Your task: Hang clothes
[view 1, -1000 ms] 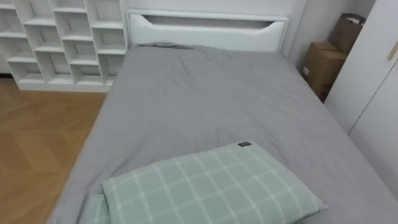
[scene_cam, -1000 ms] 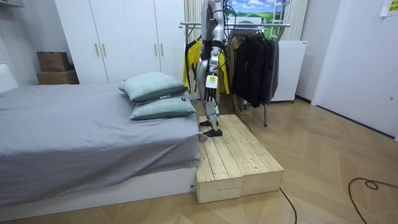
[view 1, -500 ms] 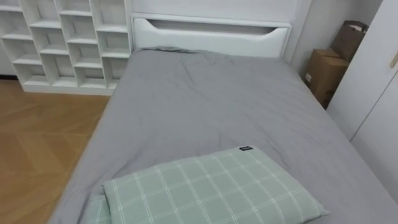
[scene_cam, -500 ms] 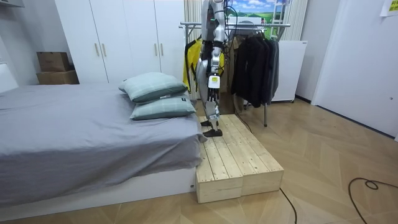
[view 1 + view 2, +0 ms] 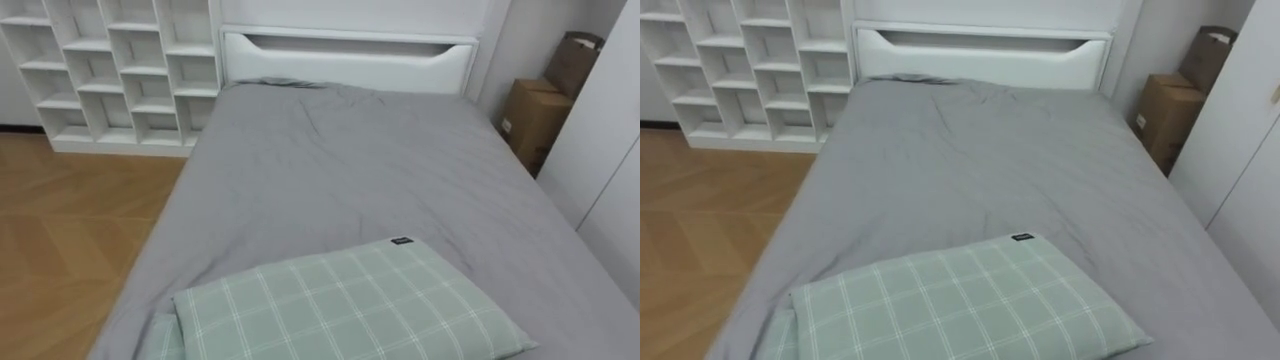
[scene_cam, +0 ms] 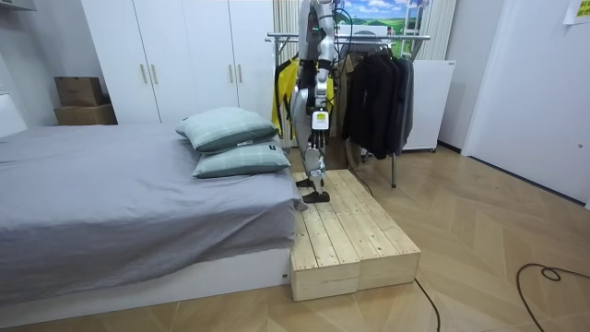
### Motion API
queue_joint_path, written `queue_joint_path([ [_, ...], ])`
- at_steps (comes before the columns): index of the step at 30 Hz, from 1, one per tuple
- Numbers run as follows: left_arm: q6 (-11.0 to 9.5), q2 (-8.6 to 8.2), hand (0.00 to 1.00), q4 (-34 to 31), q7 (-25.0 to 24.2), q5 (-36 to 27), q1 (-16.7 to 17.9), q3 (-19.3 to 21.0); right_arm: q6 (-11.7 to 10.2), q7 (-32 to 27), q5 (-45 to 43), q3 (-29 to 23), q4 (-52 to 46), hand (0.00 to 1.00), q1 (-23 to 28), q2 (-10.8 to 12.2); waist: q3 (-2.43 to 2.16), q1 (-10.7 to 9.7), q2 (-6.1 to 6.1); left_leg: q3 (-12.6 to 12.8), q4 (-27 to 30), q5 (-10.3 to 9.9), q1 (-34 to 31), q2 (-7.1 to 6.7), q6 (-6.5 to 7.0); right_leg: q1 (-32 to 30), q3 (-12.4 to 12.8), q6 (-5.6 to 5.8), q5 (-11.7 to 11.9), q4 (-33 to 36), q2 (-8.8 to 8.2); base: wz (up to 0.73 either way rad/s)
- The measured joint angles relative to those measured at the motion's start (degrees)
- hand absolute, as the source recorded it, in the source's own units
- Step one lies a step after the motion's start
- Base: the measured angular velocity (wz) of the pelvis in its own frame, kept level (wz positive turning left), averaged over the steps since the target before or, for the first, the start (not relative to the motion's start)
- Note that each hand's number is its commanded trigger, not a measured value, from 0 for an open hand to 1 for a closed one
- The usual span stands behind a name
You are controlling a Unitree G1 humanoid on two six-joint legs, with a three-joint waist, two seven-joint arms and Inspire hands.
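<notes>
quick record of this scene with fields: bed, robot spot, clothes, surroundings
bed: grey-covered bed, white headboard, two stacked green checked pillows
robot: stands on pale wooden platform at the pillow end, facing the bed
clothes: dark garments and yellow garment hang on metal clothes rack behind robot
surroundings: white cube shelf, brown cardboard boxes, white wardrobe doors

Slim silver-grey torso and legs, dark joints, black feet.
</notes>
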Motion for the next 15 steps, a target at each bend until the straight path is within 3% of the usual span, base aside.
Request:
queue_joint_path([
  [15,-0.6,-0.35,0.00,0.0,-1.1,4.0,-0.1,-0.4,-0.7,-0.3,0.0,1.5,-0.1,0.00,-0.2,-0.4,-0.02,0.1,0.64,-0.1,0.2,-0.1,-0.4,0.14,-0.26,-0.2,0.0,-0.01,0.0,0.0,0.19,0.00],
])
